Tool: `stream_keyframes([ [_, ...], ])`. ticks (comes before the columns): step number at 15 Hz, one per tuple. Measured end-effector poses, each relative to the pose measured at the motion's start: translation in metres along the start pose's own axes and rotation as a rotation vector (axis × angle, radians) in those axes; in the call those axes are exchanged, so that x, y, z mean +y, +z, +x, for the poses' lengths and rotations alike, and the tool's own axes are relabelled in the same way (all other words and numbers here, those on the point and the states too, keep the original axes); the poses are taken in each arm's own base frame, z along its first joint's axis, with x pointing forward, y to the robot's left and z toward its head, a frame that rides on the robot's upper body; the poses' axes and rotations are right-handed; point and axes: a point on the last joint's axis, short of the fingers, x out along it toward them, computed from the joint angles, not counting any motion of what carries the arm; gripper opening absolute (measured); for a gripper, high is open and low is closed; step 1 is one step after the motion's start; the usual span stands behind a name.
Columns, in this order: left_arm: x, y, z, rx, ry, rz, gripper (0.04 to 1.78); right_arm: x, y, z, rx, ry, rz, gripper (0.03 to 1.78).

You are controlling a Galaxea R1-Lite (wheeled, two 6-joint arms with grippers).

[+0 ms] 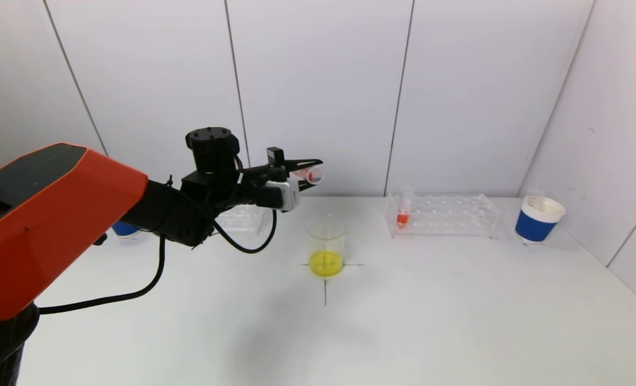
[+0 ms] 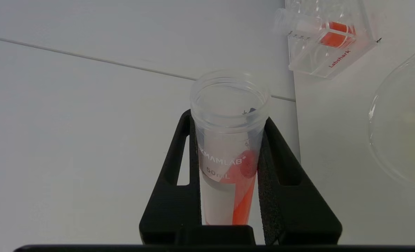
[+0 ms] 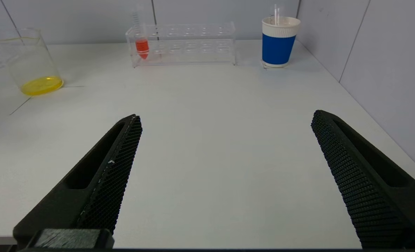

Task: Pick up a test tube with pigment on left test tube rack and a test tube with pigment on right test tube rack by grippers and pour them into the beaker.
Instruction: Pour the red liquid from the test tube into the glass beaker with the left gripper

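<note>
left gripper (image 1: 310, 172) clamps test tube (image 2: 228, 150) with red pigment, tube lies near-horizontal | beaker (image 1: 326, 249) below, slightly right and nearer | right gripper (image 3: 225, 175) wide open, empty

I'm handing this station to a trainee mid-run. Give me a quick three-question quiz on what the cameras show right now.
1. True or false: the left gripper is shut on a clear plastic test tube with red pigment.
2. Multiple choice: what colour is the liquid in the clear glass beaker? A) blue B) yellow C) green
3. Fill in: the remaining red-pigment tube stands in the clear plastic rack on the robot's ____ side.

Key: 1 true; the tube lies tilted near horizontal, above and behind the beaker. 2 B. 3 right; the right gripper is open above the white table, far from that rack.
</note>
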Motion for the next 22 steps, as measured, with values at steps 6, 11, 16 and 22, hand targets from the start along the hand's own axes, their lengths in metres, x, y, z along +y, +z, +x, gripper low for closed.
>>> stream_keyframes([
  [6,-0.013,-0.004,0.005,-0.001,-0.021,0.062,0.47,0.000,0.000,0.000,0.000,0.000,0.000,1.76],
  [11,-0.020,-0.007,0.007,-0.002,-0.020,0.122,0.47,0.000,0.000,0.000,0.000,0.000,0.000,1.76],
  [16,-0.028,-0.008,0.009,-0.001,-0.027,0.135,0.47,0.000,0.000,0.000,0.000,0.000,0.000,1.76],
  [22,-0.034,-0.011,0.011,0.003,-0.034,0.154,0.47,0.000,0.000,0.000,0.001,0.000,0.000,1.76],
])
